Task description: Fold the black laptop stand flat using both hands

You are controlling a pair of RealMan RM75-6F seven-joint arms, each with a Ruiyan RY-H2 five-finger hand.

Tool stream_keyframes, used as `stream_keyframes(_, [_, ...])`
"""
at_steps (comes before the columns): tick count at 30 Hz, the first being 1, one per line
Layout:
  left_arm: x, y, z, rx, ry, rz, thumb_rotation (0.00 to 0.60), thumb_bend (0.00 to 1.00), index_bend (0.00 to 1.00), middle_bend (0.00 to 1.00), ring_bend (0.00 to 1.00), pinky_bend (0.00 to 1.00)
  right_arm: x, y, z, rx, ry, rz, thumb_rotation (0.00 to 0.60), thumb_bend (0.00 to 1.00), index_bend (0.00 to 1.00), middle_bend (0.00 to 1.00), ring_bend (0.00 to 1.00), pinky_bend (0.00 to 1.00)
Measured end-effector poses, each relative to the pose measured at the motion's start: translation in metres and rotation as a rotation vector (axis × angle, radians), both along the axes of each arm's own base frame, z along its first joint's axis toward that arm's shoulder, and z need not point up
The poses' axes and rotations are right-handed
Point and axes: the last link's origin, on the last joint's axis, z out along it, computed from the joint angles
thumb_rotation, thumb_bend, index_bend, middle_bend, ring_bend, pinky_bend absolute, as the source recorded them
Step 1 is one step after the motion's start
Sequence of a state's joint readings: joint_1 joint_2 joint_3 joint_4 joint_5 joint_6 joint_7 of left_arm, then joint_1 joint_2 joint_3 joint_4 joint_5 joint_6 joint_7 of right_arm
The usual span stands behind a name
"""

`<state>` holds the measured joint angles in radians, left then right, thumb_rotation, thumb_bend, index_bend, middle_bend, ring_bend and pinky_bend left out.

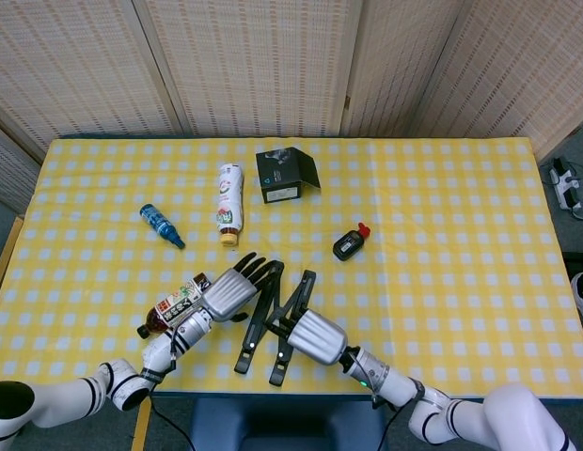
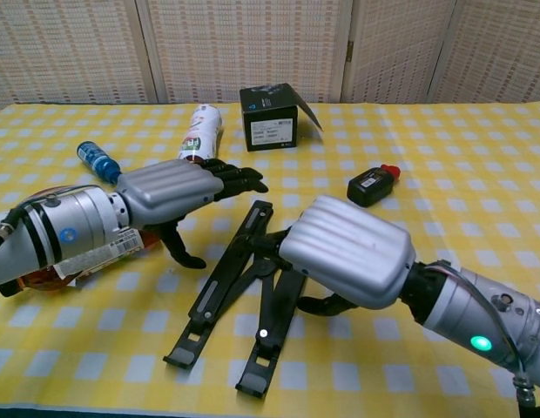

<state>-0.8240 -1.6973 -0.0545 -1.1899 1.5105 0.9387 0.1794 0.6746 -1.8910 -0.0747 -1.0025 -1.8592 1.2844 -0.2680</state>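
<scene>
The black laptop stand [image 2: 239,296] lies near the table's [image 1: 461,244] six o'clock edge, its two bars nearly together. The right hand [image 2: 348,252] rests over its right bar at about three o'clock of it; whether the fingers grip cannot be seen. The left hand [image 2: 170,192], fingers spread and empty, hovers at ten o'clock of the stand, apart from it.
</scene>
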Motion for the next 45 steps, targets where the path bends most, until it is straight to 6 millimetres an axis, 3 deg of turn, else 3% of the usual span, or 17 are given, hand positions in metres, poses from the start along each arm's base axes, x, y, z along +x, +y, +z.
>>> stream_keyframes(3, [-0.003,-0.001,0.012,-0.005,-0.035,0.033,0.600,0.20,0.00,0.00,0.00,0.00,0.005,0.003,0.013,0.053,-0.006,-0.008,0.600,0.25,0.02,0.25,0.42,0.48])
stream_keyframes(8, [-0.007,-0.002,0.033,-0.010,-0.094,0.082,0.600,0.20,0.00,0.00,0.00,0.00,0.021,0.006,0.033,0.189,0.050,-0.034,0.600,0.25,0.00,0.05,0.20,0.21])
stream_keyframes(11, [-0.009,-0.003,0.044,-0.003,-0.118,0.099,0.600,0.20,0.00,0.00,0.00,0.00,0.028,0.001,0.038,0.261,0.146,-0.054,0.600,0.25,0.00,0.00,0.09,0.08])
stream_keyframes(14, [-0.011,-0.002,0.053,0.012,-0.131,0.108,0.600,0.20,0.00,0.00,0.00,0.00,0.033,-0.009,0.040,0.311,0.253,-0.076,0.600,0.25,0.00,0.00,0.03,0.02])
stream_keyframes(20, [-0.018,0.000,0.060,0.023,-0.144,0.137,0.600,0.19,0.00,0.00,0.00,0.00,0.058,-0.028,0.036,0.353,0.403,-0.071,0.600,0.25,0.00,0.00,0.00,0.00])
stream_keyframes(31, [-0.030,0.005,0.065,0.034,-0.153,0.184,0.600,0.19,0.00,0.00,0.00,0.00,0.076,-0.047,0.015,0.354,0.487,-0.063,0.600,0.25,0.00,0.00,0.00,0.00])
stream_keyframes(45, [-0.039,0.007,0.065,0.027,-0.159,0.213,0.600,0.19,0.00,0.00,0.00,0.00,0.075,-0.049,0.005,0.374,0.523,-0.066,0.600,0.25,0.00,0.00,0.00,0.00])
